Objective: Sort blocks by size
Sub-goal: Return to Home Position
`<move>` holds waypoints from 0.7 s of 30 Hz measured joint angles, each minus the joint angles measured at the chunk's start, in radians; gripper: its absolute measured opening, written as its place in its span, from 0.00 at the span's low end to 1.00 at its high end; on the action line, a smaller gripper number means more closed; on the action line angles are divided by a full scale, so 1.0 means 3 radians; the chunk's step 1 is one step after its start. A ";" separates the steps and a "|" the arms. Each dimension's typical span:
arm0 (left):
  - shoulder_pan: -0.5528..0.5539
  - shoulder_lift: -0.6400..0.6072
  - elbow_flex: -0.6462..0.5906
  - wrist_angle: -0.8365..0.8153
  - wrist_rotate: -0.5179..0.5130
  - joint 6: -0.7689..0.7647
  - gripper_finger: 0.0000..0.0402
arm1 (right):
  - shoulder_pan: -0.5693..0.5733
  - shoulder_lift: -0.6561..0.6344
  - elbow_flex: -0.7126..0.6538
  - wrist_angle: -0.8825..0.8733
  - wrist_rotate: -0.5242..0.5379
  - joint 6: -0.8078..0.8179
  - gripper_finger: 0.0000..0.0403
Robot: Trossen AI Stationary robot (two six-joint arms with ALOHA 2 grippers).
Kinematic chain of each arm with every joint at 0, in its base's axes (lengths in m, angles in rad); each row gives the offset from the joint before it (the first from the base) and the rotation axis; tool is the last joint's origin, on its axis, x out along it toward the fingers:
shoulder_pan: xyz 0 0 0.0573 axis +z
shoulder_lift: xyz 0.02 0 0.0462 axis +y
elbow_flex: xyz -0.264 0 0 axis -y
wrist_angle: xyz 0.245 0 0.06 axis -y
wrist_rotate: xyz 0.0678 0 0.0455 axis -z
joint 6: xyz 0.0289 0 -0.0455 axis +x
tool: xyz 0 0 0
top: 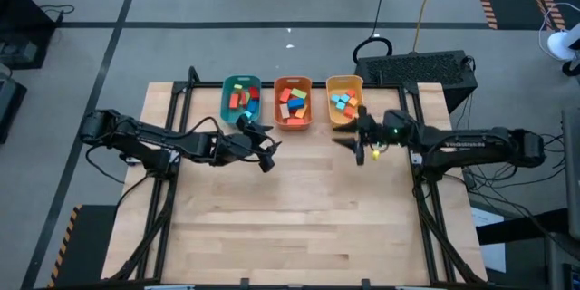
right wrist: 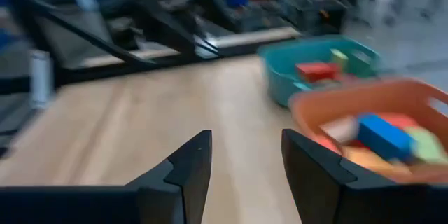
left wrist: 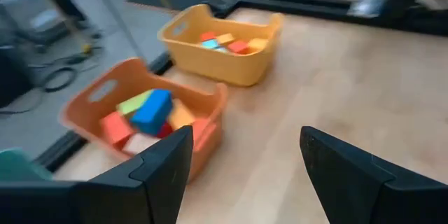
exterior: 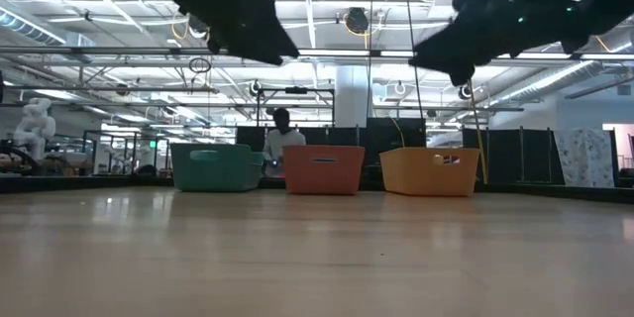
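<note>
Contents: small coloured wooden blocks all inside teal plastic bin, orange plastic bin, yellow plastic bin | my left gripper, right gripper: spread, empty, hovering beside bins | judged: sorting complete, nothing to carry.

We see three plastic bins in a row along the far edge of the wooden table: a teal bin, an orange bin in the middle and a yellow bin. Behind them a person in a white top shows. A black box sits beyond the table's far corner, near the yellow bin.
</note>
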 joint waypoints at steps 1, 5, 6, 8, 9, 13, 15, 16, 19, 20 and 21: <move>-0.0001 0.0000 0.0000 0.0042 0.0079 0.0002 0.66 | 0.0089 -0.0002 -0.0045 0.0124 -0.0003 0.0009 0.39; -0.0020 -0.0001 0.0000 0.0222 0.0269 -0.0012 0.66 | 0.0429 0.0010 -0.0119 0.0448 -0.0008 0.0052 0.39; -0.0032 -0.0001 0.0000 0.0252 0.0272 -0.0011 0.66 | 0.0509 0.0026 -0.0119 0.0493 -0.0006 0.0063 0.39; -0.0074 -0.0001 0.0000 0.0329 0.0271 -0.0011 0.66 | 0.0680 0.0073 -0.0119 0.0593 0.0033 0.0072 0.39; -0.0099 -0.0001 0.0000 0.0369 0.0269 -0.0010 0.66 | 0.0770 0.0102 -0.0119 0.0653 0.0081 0.0072 0.39; -0.0206 -0.0001 0.0000 0.0509 0.0268 -0.0005 0.66 | 0.1140 0.0264 -0.0119 0.0905 0.0370 0.0048 0.39; -0.0267 -0.0001 0.0000 0.0596 0.0263 0.0000 0.66 | 0.1307 0.0358 -0.0119 0.1063 0.0494 0.0011 0.39; -0.0300 -0.0001 0.0000 0.0625 0.0252 0.0001 0.66 | 0.1380 0.0396 -0.0119 0.1126 0.0517 -0.0015 0.39; -0.0402 -0.0001 -0.0040 0.0819 0.0241 0.0005 0.66 | 0.1608 0.0473 -0.0119 0.1278 0.0521 -0.0085 0.39; -0.0433 -0.0001 -0.0059 0.0899 0.0240 0.0006 0.66 | 0.1683 0.0475 -0.0119 0.1300 0.0531 -0.0091 0.39; -0.0463 -0.0001 -0.0069 0.0944 0.0240 0.0006 0.66 | 0.1746 0.0474 -0.0119 0.1310 0.0546 -0.0092 0.39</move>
